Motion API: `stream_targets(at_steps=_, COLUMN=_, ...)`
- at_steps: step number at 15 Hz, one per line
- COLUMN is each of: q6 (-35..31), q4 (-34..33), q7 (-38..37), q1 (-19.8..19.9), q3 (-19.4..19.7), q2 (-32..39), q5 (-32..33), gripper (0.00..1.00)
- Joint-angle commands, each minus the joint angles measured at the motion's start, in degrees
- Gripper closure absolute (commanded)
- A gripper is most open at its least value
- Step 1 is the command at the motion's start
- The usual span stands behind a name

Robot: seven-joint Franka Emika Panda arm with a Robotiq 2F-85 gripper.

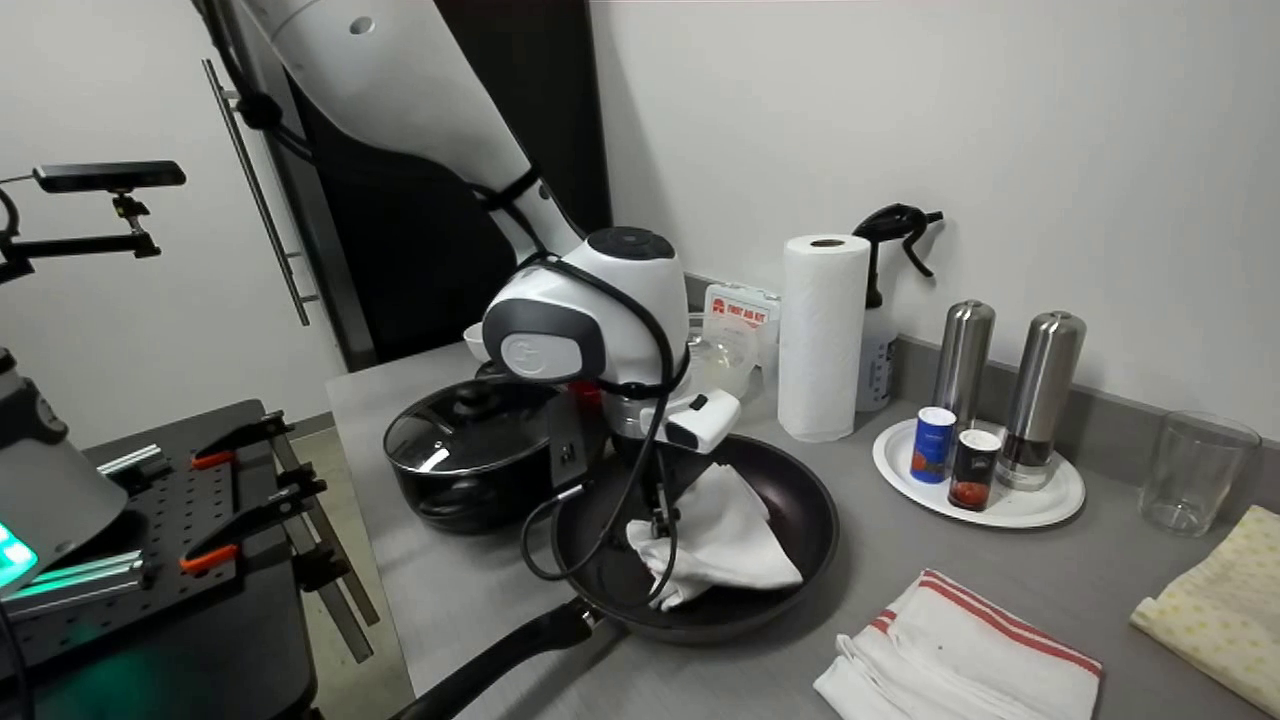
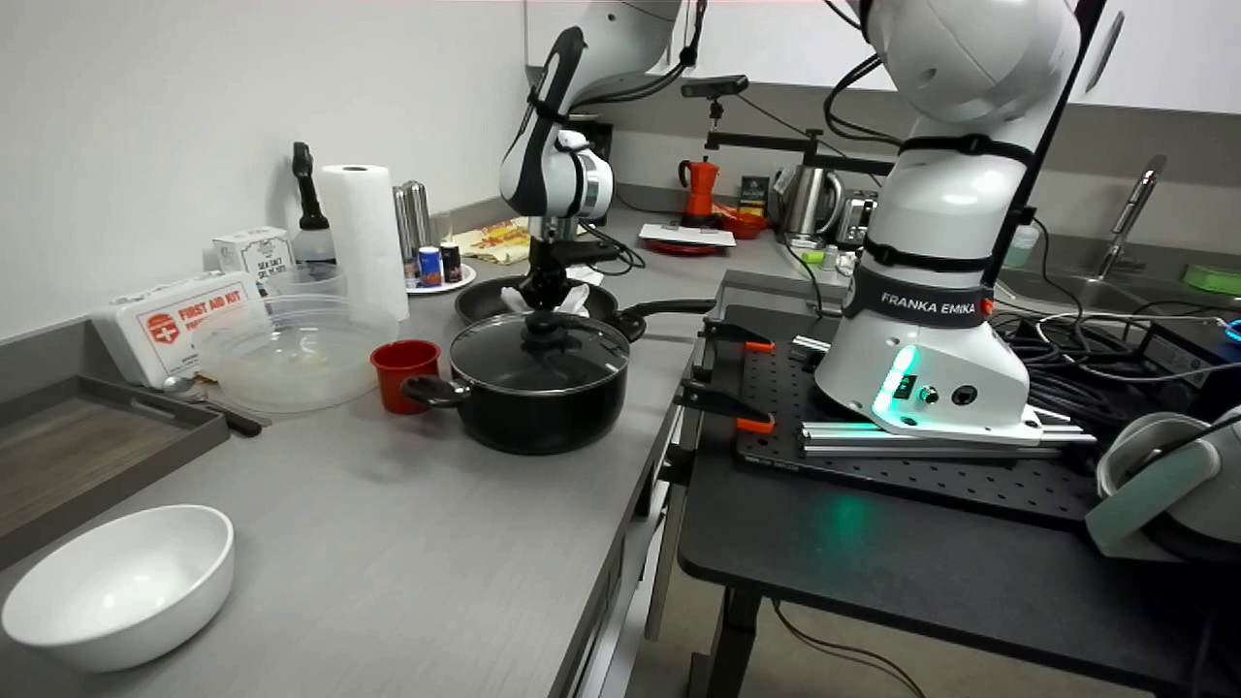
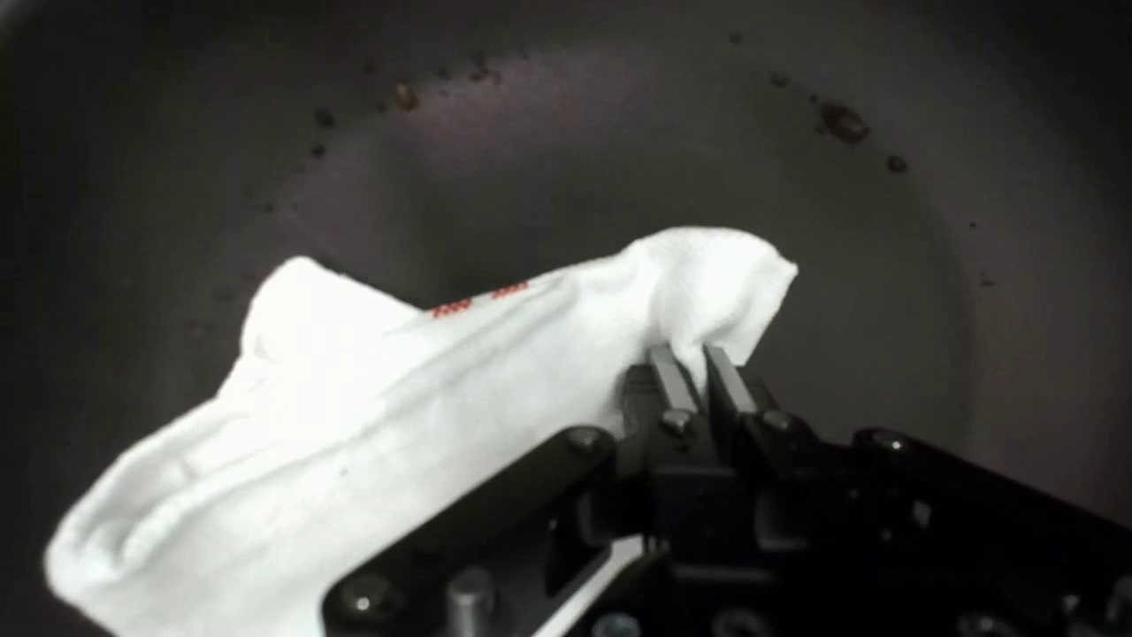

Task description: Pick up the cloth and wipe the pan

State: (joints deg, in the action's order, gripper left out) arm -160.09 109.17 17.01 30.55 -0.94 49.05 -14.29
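A white cloth (image 1: 735, 545) lies bunched inside the dark pan (image 1: 812, 500). The cloth also shows in the wrist view (image 3: 354, 425), with two small red marks on its edge. My gripper (image 3: 692, 358) is closed on a pinched fold near one end of the cloth, inside the pan. Several brown spots (image 3: 842, 122) dot the pan's dark surface (image 3: 566, 195) around the cloth. In an exterior view the gripper (image 2: 545, 291) is partly hidden behind the pot, and a bit of the cloth (image 2: 574, 299) shows beside it. The pan's black handle (image 1: 510, 655) points toward the counter's front edge.
A lidded black pot (image 1: 470, 455) stands close beside the pan. A red-striped white cloth (image 1: 975, 650) lies on the counter. A paper towel roll (image 1: 825, 340), a plate with shakers and grinders (image 1: 900, 470) and a glass (image 1: 1195, 475) stand along the wall. A red cup (image 2: 405, 373) is by the pot.
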Motion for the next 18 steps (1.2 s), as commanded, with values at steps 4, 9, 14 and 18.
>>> stream_targets(at_steps=4, q6=-0.5, q4=0.4, q7=-3.1, q1=1.4, q3=1.8, q2=0.5, q5=0.6, gripper=0.98)
stream_targets(at_steps=9, q6=-0.8, q4=0.6, q7=-3.2, q1=-0.5, q3=1.3, q2=0.2, q5=1.6, gripper=0.98)
stream_targets(at_steps=14, q6=-2.2, q4=2.4, q7=-3.2, q1=-5.8, q3=1.0, q2=-1.1, q5=3.4, gripper=0.98)
stream_targets(at_steps=18, q6=-2.2, q4=2.0, q7=-3.1, q1=-8.6, q3=0.8, q2=-0.8, q5=4.1, gripper=0.98)
